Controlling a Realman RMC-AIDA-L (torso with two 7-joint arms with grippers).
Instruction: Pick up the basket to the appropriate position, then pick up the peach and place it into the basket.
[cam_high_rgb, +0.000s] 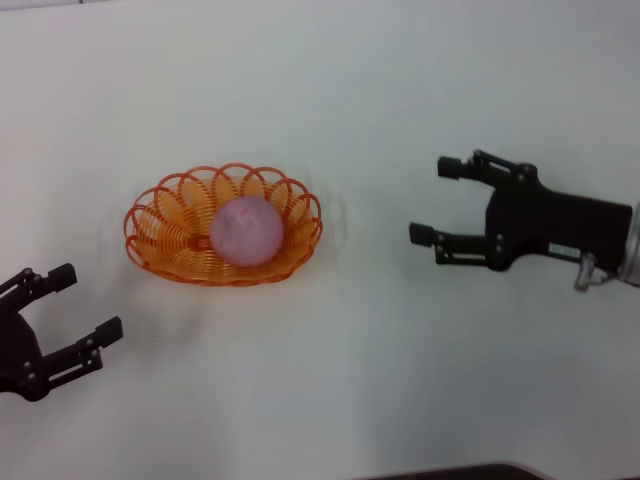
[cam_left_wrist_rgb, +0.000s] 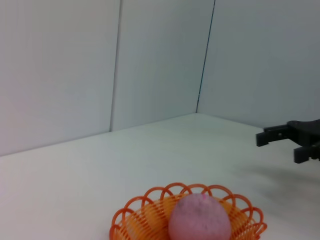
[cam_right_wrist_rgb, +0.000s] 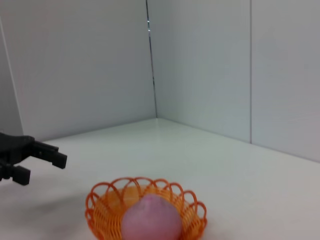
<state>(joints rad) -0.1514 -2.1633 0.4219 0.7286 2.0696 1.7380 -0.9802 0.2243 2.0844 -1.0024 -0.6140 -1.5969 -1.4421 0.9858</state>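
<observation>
The white desk carries everything, with pale wall panels meeting in a corner behind it. The right arm reaches in from the right side of the head view, its right hand well apart from the basket — fingers spread wide, nothing between them, pointing toward the basket. The left hand sits low at the near left edge, also apart from the basket, its two fingers parted and empty.

The basket stands upright on the desk left of centre, between the two hands — its scalloped orange rim unobstructed. The peach lies inside it, roughly at the middle, resting on the base and rising above the rim. Both wrist views show the same: the peach nested in the basket, with the opposite hand off to one side.
</observation>
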